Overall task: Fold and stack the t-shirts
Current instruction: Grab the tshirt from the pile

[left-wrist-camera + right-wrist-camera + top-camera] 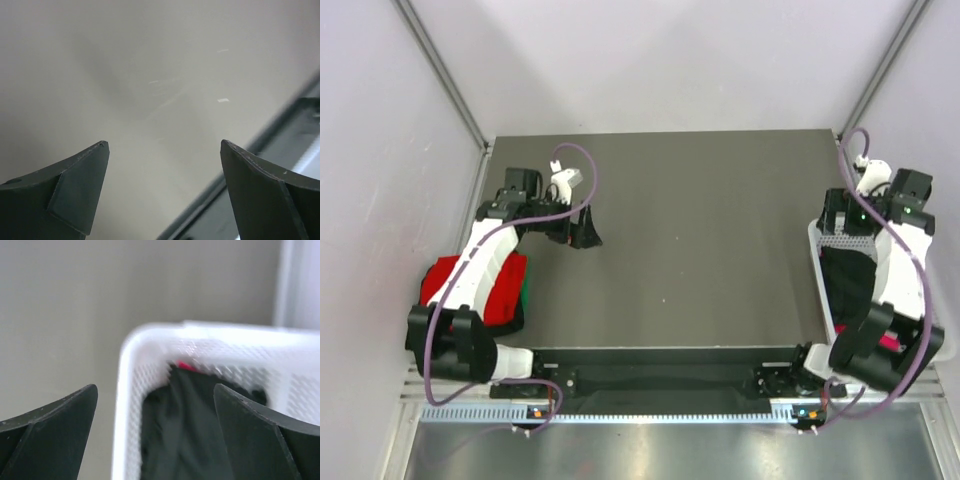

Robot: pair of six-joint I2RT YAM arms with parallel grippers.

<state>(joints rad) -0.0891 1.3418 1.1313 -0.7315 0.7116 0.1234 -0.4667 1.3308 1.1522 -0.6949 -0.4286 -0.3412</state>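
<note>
left tool [165, 145] gaped wide, empty, over grey worktop [700, 250] | right tool [155, 387] gaped wide, empty, above white plastic mesh basket [150, 335] | black cloth t-shirt [190, 425] lay in basket with magenta-pink t-shirt [185, 366] | red t-shirt [505, 285] sat at worktop's left edge | risk: deep grab might snag mesh or lift both

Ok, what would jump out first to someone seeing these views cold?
The red t-shirt, stacked on a green t-shirt at the table's left edge. Then the white basket at the right edge, holding a black t-shirt with a sliver of magenta-pink cloth behind it. The left gripper and right gripper are open and empty.
</note>
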